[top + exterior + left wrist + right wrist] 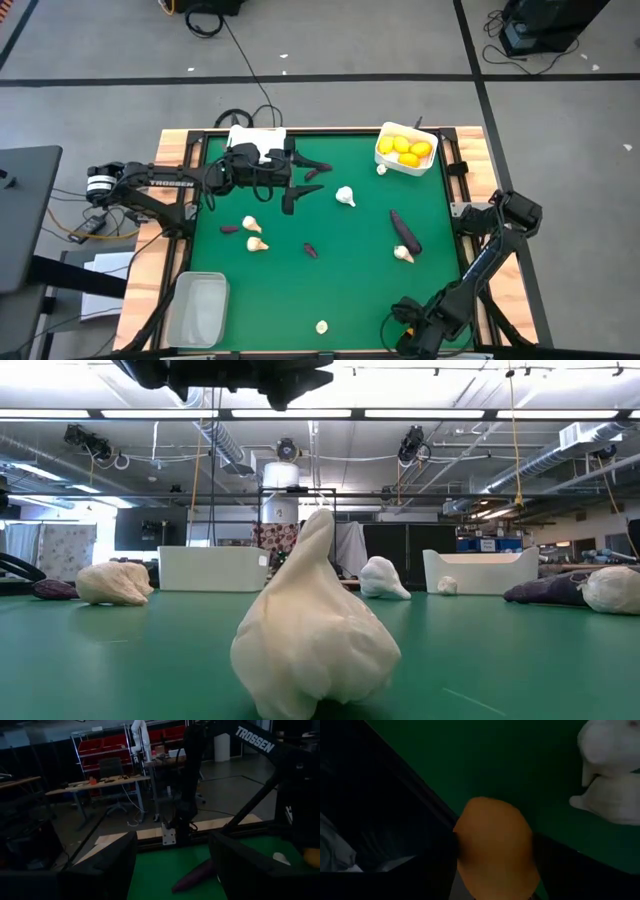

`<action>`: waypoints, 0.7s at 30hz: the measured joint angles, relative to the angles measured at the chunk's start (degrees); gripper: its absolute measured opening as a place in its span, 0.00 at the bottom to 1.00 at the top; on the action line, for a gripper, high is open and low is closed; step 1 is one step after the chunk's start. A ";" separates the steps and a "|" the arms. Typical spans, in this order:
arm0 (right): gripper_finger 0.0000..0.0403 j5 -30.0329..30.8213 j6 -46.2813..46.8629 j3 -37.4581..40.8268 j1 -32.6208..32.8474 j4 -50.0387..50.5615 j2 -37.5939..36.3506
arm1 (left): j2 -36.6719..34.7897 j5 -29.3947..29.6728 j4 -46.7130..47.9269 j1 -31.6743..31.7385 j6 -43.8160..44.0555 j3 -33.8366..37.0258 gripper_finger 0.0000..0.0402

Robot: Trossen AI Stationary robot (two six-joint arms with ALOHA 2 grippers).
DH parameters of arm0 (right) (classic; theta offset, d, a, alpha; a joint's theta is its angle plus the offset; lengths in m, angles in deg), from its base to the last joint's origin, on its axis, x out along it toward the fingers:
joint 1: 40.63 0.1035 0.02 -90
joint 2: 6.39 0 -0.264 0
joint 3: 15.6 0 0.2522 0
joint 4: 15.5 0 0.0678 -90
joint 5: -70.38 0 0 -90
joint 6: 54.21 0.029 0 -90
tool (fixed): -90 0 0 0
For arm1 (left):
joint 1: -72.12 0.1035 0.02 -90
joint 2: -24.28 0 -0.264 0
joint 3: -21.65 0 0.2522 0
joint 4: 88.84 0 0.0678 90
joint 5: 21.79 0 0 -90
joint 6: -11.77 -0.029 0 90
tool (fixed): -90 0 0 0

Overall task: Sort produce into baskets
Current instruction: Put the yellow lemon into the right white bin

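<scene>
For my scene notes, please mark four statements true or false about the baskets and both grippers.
1. The white rectangular basket holds yellow round citrus fruits. True.
2. The translucent clear plastic basket holds garlic bulbs. False: nothing shows inside it.
3. The right gripper is shut on an orange citrus fruit. True.
4. The left gripper holds an eggplant. False: it is open and empty.

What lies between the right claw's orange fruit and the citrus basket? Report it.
The right claw grips the orange fruit. A garlic bulb and a dark eggplant lie low along the line to the white basket. If the fruit is lifted over them, nothing visible blocks it. The left claw waits far off.
</scene>
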 joint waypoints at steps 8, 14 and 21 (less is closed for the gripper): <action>0.59 1.14 -0.44 -0.03 -0.15 2.30 -1.01 | 0.00 0.00 -0.09 0.01 -1.12 0.00 0.63; 0.58 3.88 -1.26 0.06 -0.15 3.57 -3.13 | 0.00 0.00 0.11 0.01 -1.13 0.00 0.63; 0.58 17.36 -8.36 -0.01 -0.91 6.97 -9.56 | 0.00 0.00 0.15 0.01 -1.14 0.00 0.63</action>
